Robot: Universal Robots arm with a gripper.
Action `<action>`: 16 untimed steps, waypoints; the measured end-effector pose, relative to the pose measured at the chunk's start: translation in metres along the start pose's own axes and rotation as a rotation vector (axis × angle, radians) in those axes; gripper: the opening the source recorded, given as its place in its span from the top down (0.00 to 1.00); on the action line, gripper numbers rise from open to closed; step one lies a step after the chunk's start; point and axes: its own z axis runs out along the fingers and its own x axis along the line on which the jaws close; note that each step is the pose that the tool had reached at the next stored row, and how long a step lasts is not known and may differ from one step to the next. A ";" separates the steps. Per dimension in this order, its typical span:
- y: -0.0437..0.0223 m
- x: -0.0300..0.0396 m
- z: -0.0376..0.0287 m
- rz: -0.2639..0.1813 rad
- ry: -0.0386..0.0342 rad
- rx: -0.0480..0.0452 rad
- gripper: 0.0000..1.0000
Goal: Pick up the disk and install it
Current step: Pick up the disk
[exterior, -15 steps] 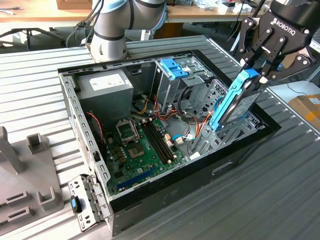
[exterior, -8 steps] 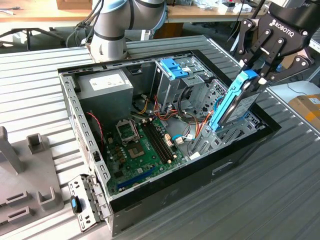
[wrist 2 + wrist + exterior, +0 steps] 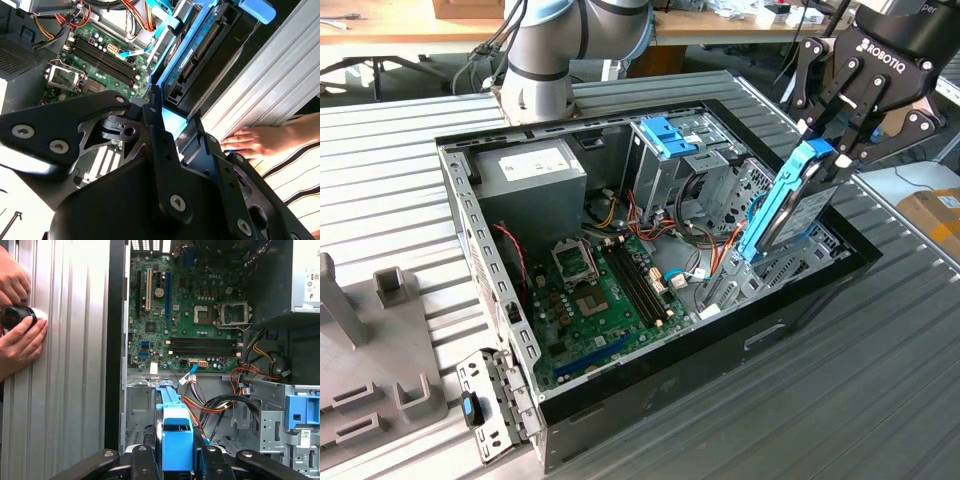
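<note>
The disk [image 3: 792, 205] is dull grey metal in a smooth light-blue plastic bracket with a slight sheen. The claw [image 3: 838, 148] is mostly matt black. The table [image 3: 800, 400] is ribbed grey metal, kinda satin. The computer case [image 3: 720, 345] is matt black outside and bare grey sheet metal inside. The motherboard [image 3: 595, 300] is glossy green, and the power supply [image 3: 535, 170] is plain grey metal with a white paper label.
</note>
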 end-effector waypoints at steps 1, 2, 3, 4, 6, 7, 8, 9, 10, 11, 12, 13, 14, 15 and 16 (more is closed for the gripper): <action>0.0000 0.0000 0.0000 0.000 -0.0001 0.0000 0.64; 0.0000 0.0000 0.0001 0.000 -0.0002 0.0000 0.64; 0.0000 -0.0002 0.0002 0.000 -0.0003 0.0000 0.64; 0.0000 -0.0002 0.0002 0.000 -0.0002 0.0001 0.64; 0.0000 -0.0002 0.0002 0.000 -0.0003 0.0000 0.64; 0.0000 -0.0002 0.0002 0.000 -0.0002 0.0000 0.64; 0.0000 -0.0002 0.0002 0.000 -0.0002 0.0000 0.64; 0.0000 -0.0003 0.0006 0.000 -0.0002 0.0000 0.64; -0.0001 -0.0004 0.0026 0.000 0.0005 0.0000 0.64; -0.0001 -0.0004 0.0036 0.000 0.0007 -0.0001 0.64; -0.0001 -0.0002 0.0054 0.000 -0.0016 0.0001 0.64; 0.0000 -0.0001 0.0055 0.000 -0.0009 0.0001 0.64; -0.0001 -0.0003 0.0049 0.000 0.0004 -0.0001 0.64; -0.0001 -0.0002 0.0051 0.000 0.0001 0.0000 0.64; -0.0006 -0.0002 0.0052 0.000 -0.0001 0.0000 0.64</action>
